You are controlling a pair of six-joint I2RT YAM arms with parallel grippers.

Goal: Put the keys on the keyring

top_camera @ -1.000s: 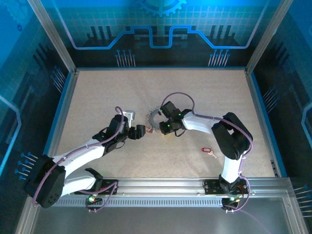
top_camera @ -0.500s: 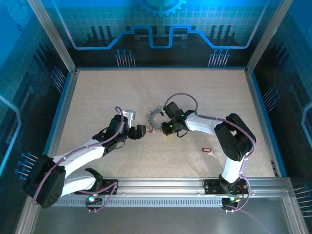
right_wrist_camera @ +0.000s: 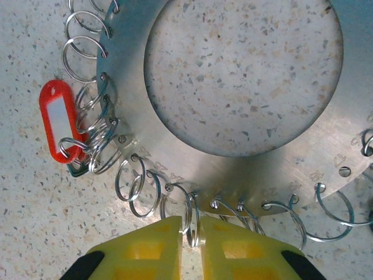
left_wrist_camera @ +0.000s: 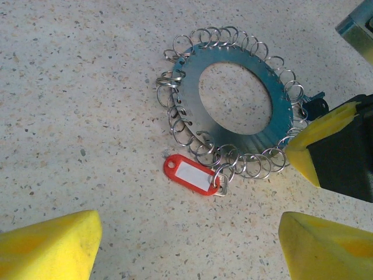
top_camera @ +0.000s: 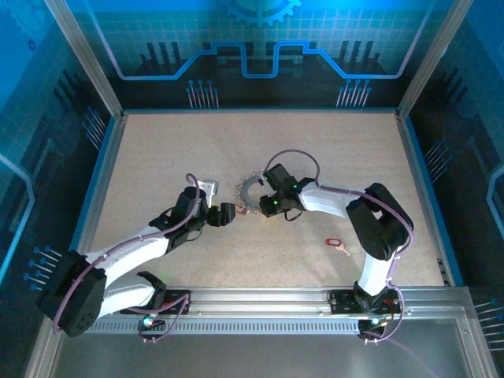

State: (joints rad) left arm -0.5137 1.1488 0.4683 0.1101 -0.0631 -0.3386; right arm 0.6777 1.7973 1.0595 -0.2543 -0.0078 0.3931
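— Right gripper (right_wrist_camera: 191,228)?
— Slightly open around one silvery loop at the keyring (right_wrist_camera: 250,175) rim. The left gripper (left_wrist_camera: 186,248) gapes wide, just beside the keyring.
— The keys?
— One red key (left_wrist_camera: 191,174) touches the keyring's fringe. A second red key (top_camera: 334,242) lies well apart from it.
— Surroundings?
— A speckled beige counter (top_camera: 157,157) and blue-lit walls (top_camera: 252,47).
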